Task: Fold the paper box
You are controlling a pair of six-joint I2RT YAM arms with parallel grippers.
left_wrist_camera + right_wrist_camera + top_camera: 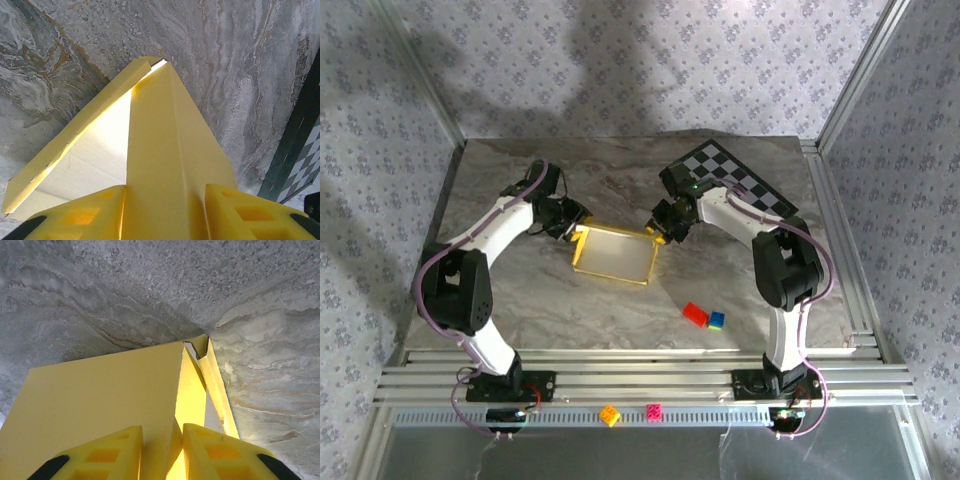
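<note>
The paper box lies as a shallow yellow rectangle with a pale inside at mid table, between both arms. My left gripper is at its left end. In the left wrist view a raised yellow wall of the box fills the gap between the left gripper's fingers and touches both. My right gripper is at the box's right end. In the right wrist view its fingers pinch the upright edge of a box wall, with a folded corner flap just beyond.
A black-and-grey checkerboard mat lies at the back right, and its edge shows at the right of the left wrist view. A red brick and a blue brick sit in front of the box. A yellow brick and a pink brick rest on the front rail.
</note>
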